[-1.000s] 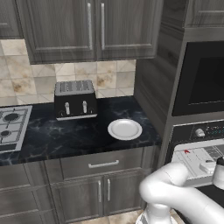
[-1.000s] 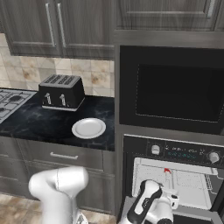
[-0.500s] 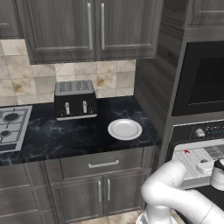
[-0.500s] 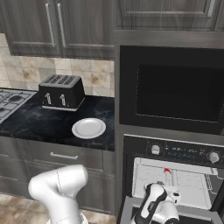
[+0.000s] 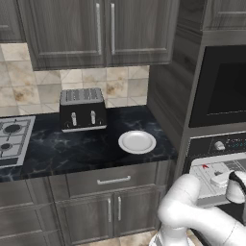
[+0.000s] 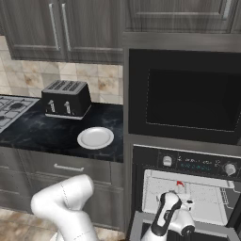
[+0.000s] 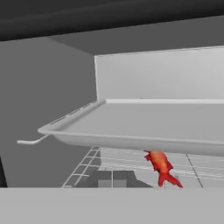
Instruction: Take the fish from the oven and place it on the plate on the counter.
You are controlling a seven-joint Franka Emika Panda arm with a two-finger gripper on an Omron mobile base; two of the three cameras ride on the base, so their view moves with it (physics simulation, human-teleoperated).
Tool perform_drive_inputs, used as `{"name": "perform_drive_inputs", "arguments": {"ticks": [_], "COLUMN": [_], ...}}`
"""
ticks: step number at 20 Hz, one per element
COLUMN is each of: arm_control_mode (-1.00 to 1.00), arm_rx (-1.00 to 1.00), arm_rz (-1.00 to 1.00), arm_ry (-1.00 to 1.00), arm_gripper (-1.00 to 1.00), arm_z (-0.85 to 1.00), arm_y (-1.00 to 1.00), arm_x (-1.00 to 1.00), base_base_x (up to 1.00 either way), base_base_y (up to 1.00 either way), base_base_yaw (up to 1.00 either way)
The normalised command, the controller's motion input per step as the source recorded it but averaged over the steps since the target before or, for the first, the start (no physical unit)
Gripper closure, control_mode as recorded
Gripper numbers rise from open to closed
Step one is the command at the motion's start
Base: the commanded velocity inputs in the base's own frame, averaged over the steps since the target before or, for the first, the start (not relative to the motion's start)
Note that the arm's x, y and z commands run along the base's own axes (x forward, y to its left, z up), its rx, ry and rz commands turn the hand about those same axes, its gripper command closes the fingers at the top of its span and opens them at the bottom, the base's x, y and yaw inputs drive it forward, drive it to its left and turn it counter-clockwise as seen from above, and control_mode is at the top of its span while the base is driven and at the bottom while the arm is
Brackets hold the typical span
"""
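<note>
The fish [image 7: 161,167], small and red-orange, shows just under the near rim of the pale grey tray [image 7: 144,124], over the rack wires and to the right of my fingertips. My gripper [image 7: 112,179] is shut with nothing in it, a little left of the fish. From the base, the fish [image 6: 179,184] is a red speck on the rack inside the open oven [image 6: 188,162], and my hand [image 6: 178,217] hovers at the oven's mouth. The fish [image 5: 205,166] lies ahead and a little right of my hand [image 5: 235,185]. The white plate [image 5: 137,142] [image 6: 95,138] sits bare on the black counter [image 5: 72,151].
A black toaster [image 5: 81,109] [image 6: 66,99] stands at the back of the counter, and a steel gas hob [image 5: 12,139] lies at its left end. A black glass-fronted unit [image 6: 188,99] sits above the oven. The oven's side wall [image 7: 48,109] is close on my left.
My hand has edged slightly closer to the oven tray. The gripper has stayed shut, and the fish and plate have not moved.
</note>
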Motion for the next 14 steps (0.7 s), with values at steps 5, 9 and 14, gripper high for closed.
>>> {"name": "perform_drive_inputs", "arguments": {"ticks": [5,9,14], "arm_control_mode": [-1.00,-1.00,-1.00], "arm_rx": [-0.02,-0.05,-0.02], "arm_rz": [0.00,0.01,0.09], "arm_ry": [0.00,0.00,0.00], "arm_gripper": [1.00,1.00,1.00], "arm_z": [-0.31,-0.67,-1.00], "arm_y": [-0.07,0.00,0.00], "arm_x": [0.47,0.29,0.00], "base_base_x": [0.00,0.00,0.00], "base_base_y": [0.00,0.00,0.00], "base_base_yaw": [0.00,0.00,0.00]}}
